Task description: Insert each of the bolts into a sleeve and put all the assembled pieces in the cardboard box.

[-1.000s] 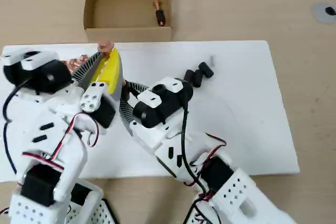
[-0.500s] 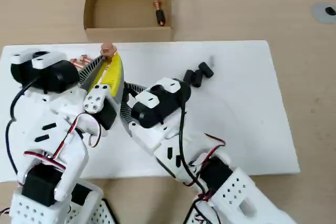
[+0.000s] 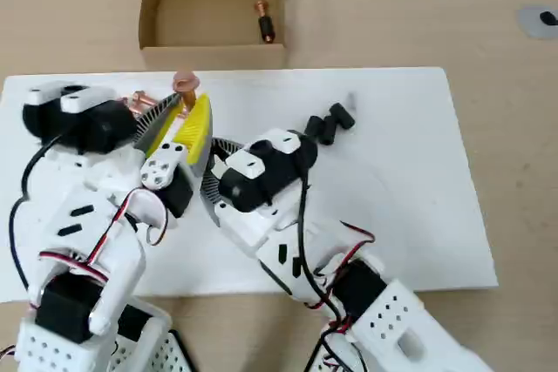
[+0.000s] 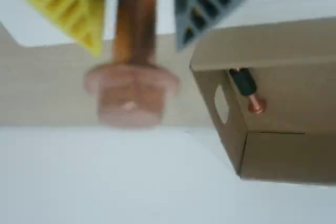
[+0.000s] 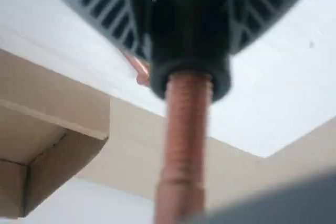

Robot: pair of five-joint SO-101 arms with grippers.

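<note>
I see the desk (image 3: 506, 128) as the biggest thing here, tan wood, with a white board (image 3: 410, 206) laid across most of it. Both arms stand at the near edge. The left arm (image 3: 83, 224) is over the board's left part and the right arm (image 3: 288, 233) leans in from the middle toward it, so the two crowd one left-centre patch. Bare board runs from the middle out to its right edge (that is where I have room).

The cardboard box (image 3: 200, 10) sits on bare desk just beyond the board's far edge, open upward. It holds one assembled piece (image 3: 264, 22) lying by its right wall, with bare cardboard floor to the left of it.

The left fingers (image 3: 190, 124), one yellow and one grey, are open around a copper bolt (image 3: 184, 86). Its hex head pokes past their tips toward the box's near wall, over the board's far edge. The right fingers (image 3: 207, 185) grip a black sleeve (image 5: 190, 24) close behind the left pair, and the bolt's threaded shank runs out of the sleeve's mouth.

A few loose sleeves (image 3: 327, 124) lie clustered near the board's middle, well apart from either pair of fingers. Some loose bolts (image 3: 138, 100) lie just beside the left fingers near the far edge. A small grey disc (image 3: 539, 19) sits at the desk's right edge.
</note>
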